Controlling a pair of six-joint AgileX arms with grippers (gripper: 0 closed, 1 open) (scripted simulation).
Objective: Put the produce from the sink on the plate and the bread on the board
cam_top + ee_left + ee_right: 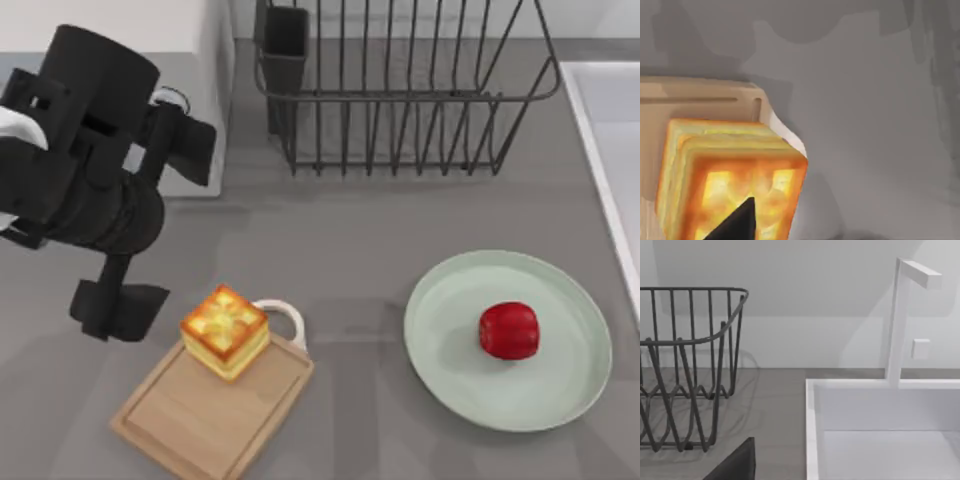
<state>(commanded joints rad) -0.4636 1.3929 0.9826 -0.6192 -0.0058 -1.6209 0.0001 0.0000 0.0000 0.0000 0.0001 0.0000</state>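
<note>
The red produce lies on the mint-green plate, at about its middle. The bread rests on the handle end of the wooden board, toasted side up. My left gripper hovers open above and to the left of the bread, holding nothing. In the left wrist view the bread is close below on the board. The white sink runs along the right edge and looks bare inside in the right wrist view. My right arm is parked by the sink.
A dark wire dish rack stands at the back centre, also in the right wrist view. A white faucet rises behind the sink. A white block sits at the back left. Grey countertop lies between board and plate.
</note>
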